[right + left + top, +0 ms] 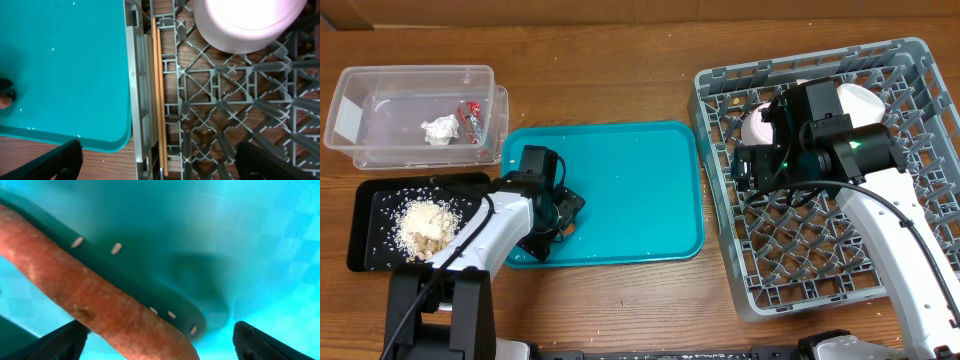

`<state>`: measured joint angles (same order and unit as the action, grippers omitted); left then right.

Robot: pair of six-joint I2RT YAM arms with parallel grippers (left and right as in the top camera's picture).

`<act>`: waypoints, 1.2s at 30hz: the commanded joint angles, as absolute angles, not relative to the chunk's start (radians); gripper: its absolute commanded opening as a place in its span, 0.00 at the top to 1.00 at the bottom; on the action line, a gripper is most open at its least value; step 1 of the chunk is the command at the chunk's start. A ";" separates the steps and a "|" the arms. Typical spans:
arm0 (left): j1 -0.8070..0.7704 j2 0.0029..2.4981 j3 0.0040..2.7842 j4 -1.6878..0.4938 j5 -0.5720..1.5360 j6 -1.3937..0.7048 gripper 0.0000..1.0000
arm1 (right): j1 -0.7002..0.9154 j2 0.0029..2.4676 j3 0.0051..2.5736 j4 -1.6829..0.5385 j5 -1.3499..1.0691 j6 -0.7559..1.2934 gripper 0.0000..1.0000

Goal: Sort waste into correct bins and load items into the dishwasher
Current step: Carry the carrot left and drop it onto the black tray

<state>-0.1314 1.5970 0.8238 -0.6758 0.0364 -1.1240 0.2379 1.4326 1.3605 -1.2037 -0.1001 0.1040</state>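
A small orange carrot point(100, 305) lies on the teal serving tray point(620, 185) near its front left corner. My left gripper point(563, 215) is low over it, open, with the carrot between its dark fingers point(60, 345) and closer to the left one. My right gripper point(752, 165) hangs open over the left side of the grey dishwasher rack point(920, 200). Below it, the wooden chopsticks point(159, 100) lie along the rack's left wall, beside a white bowl point(245, 22). The clear bin point(360, 85) holds the paper ball point(442, 128) and red wrapper point(472, 115). The black bin point(370, 250) holds food scraps point(428, 225).
Small pale crumbs point(116, 248) dot the teal tray beside the carrot. More white dishes point(865, 100) stand at the rack's back. The teal tray's right edge point(115, 75) lies close against the rack wall point(137, 100). Bare wooden table point(620, 310) runs along the front.
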 commanded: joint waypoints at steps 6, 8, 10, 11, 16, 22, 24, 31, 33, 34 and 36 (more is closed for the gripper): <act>-0.137 1.616 0.799 -0.677 -0.065 -1.220 0.25 | 0.241 1.431 1.374 -1.204 -0.099 0.101 0.00; -0.137 1.616 0.799 -0.676 -0.084 -1.220 0.34 | 0.241 1.431 1.374 -1.206 -0.099 0.101 0.00; -0.137 1.616 0.799 -0.676 -0.106 -1.219 0.46 | 0.241 1.431 1.374 -1.211 -0.099 0.101 0.00; -0.137 1.616 0.799 -0.676 -0.116 -1.218 0.52 | 0.241 1.431 1.374 -1.212 -0.099 0.101 0.00; -0.137 1.616 0.799 -0.665 -0.167 -1.166 0.66 | 0.241 1.431 1.374 -1.214 -0.099 0.100 0.00; -0.136 1.615 0.800 -0.646 -0.184 -1.087 0.83 | 0.241 1.431 1.374 -1.215 -0.099 0.100 0.00; -0.134 1.615 0.802 -0.646 -0.191 -1.070 0.86 | 0.241 1.431 1.374 -1.219 -0.098 0.100 0.00; -0.094 1.599 0.831 -0.683 -0.187 -0.966 0.96 | 0.241 1.431 1.374 -1.230 -0.098 0.100 0.00; -0.084 1.588 0.857 -0.711 -0.186 -0.920 0.96 | 0.241 1.431 1.374 -1.230 -0.098 0.100 0.00; -0.081 1.583 0.872 -0.730 -0.186 -0.905 0.96 | 0.241 1.431 1.374 -1.230 -0.098 0.100 0.00; -0.074 1.569 0.912 -0.780 -0.192 -0.871 0.96 | 0.241 1.431 1.374 -1.233 -0.098 0.100 0.00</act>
<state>-0.0849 1.6009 0.8467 -0.7521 -0.1574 -0.9627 0.2379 1.4326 1.3605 -1.2327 -0.1001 0.1040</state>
